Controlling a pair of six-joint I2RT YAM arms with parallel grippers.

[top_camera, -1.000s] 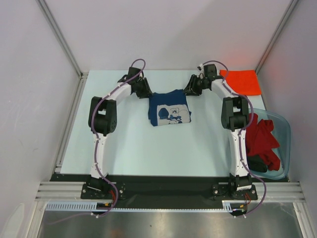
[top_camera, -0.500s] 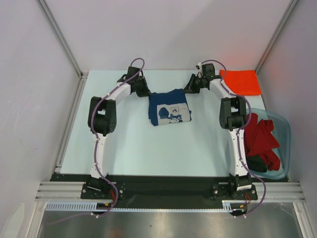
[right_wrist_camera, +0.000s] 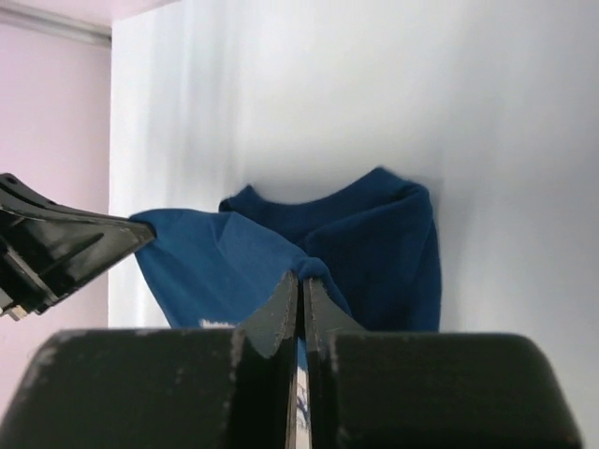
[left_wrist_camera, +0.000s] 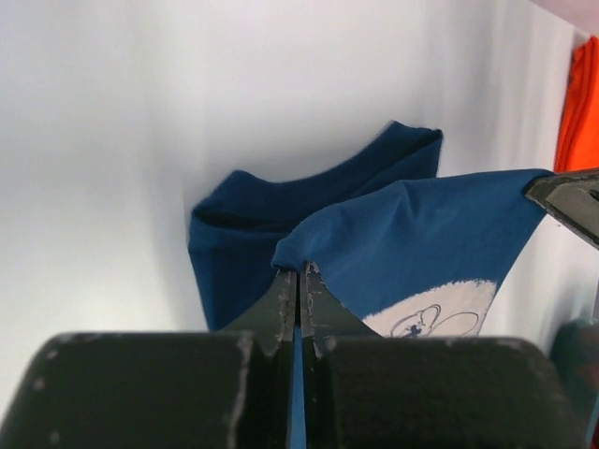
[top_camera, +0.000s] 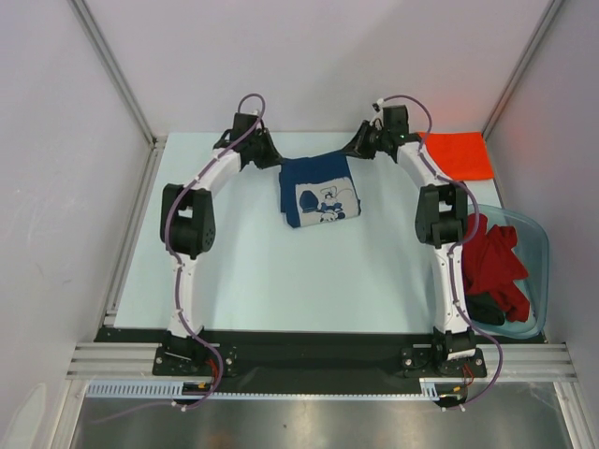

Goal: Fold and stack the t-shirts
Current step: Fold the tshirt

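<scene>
The navy t-shirt (top_camera: 316, 192) with a white print lies partly folded at the table's far middle. My left gripper (top_camera: 278, 162) is shut on its far left corner, and my right gripper (top_camera: 353, 150) is shut on its far right corner. Both hold that edge lifted. The left wrist view shows my jaws pinching navy cloth (left_wrist_camera: 412, 243), with the other gripper at the right edge. The right wrist view shows the same pinch on the shirt (right_wrist_camera: 234, 262). A folded orange t-shirt (top_camera: 459, 152) lies at the far right. Red (top_camera: 494, 262) and dark (top_camera: 487, 311) t-shirts fill the tub.
A clear bluish plastic tub (top_camera: 535, 245) stands at the right edge. White walls close the cell at the back and sides. The pale table (top_camera: 243, 271) runs to a black front rail by the arm bases.
Both grippers have moved toward the far wall and lifted the navy shirt's far edge, stretching it between them. The shirt's far part has risen and shifted back.
</scene>
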